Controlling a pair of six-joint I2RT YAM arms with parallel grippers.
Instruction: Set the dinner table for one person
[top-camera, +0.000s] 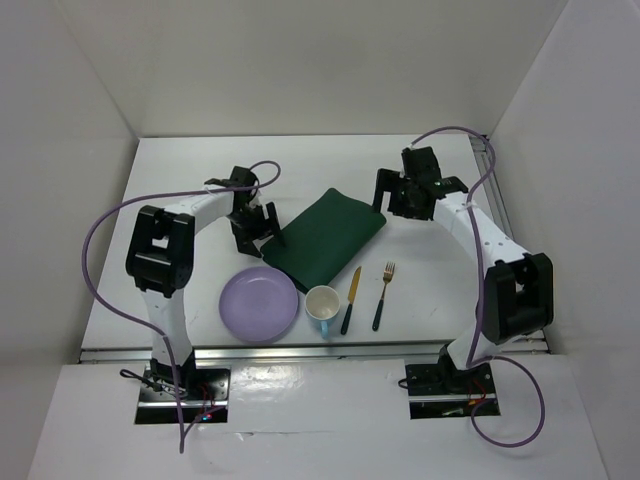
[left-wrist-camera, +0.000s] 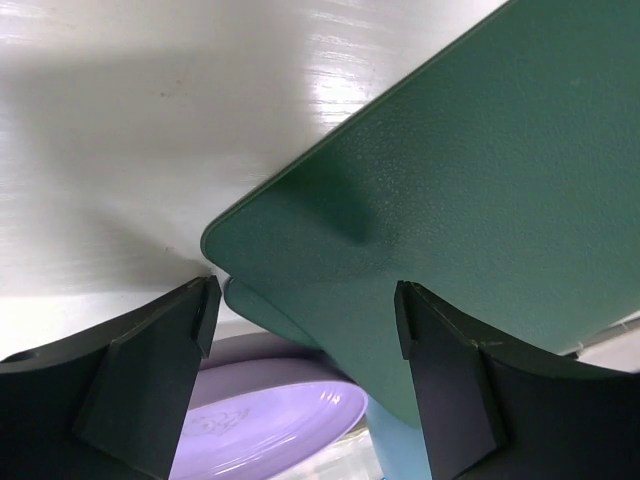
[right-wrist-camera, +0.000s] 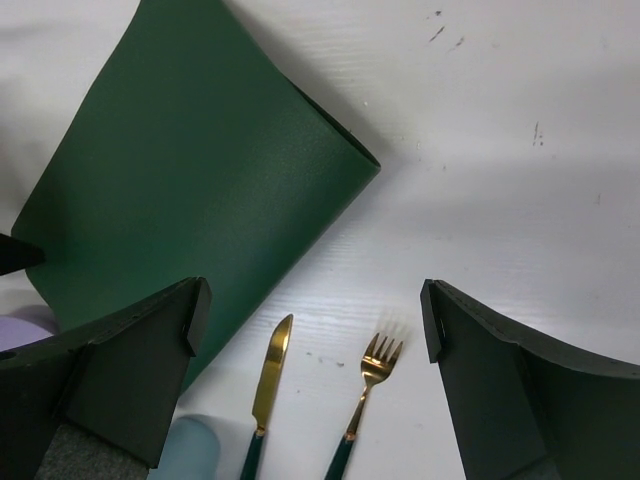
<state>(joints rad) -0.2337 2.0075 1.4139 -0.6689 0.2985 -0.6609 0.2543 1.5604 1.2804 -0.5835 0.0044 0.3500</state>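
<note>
The dinner table (top-camera: 190, 180) is a wide white top. A folded dark green placemat (top-camera: 330, 238) lies at its middle. A purple plate (top-camera: 259, 304), a light blue cup (top-camera: 322, 303), a gold knife (top-camera: 350, 300) and a gold fork (top-camera: 384, 295) with dark green handles lie in front of it. My left gripper (top-camera: 260, 230) is open at the mat's left corner. In the left wrist view that corner (left-wrist-camera: 260, 240) sits just beyond the left gripper (left-wrist-camera: 305, 305). My right gripper (top-camera: 388, 198) is open and empty by the mat's right corner. It (right-wrist-camera: 315, 310) hovers behind the knife (right-wrist-camera: 270, 370) and fork (right-wrist-camera: 368, 375).
White walls enclose the table on three sides. A metal rail (top-camera: 300, 352) runs along the near edge. The plate (left-wrist-camera: 270, 420) and cup (left-wrist-camera: 400, 450) lie in front of the left gripper. The mat (right-wrist-camera: 190, 190) and cup (right-wrist-camera: 190, 450) show in the right wrist view.
</note>
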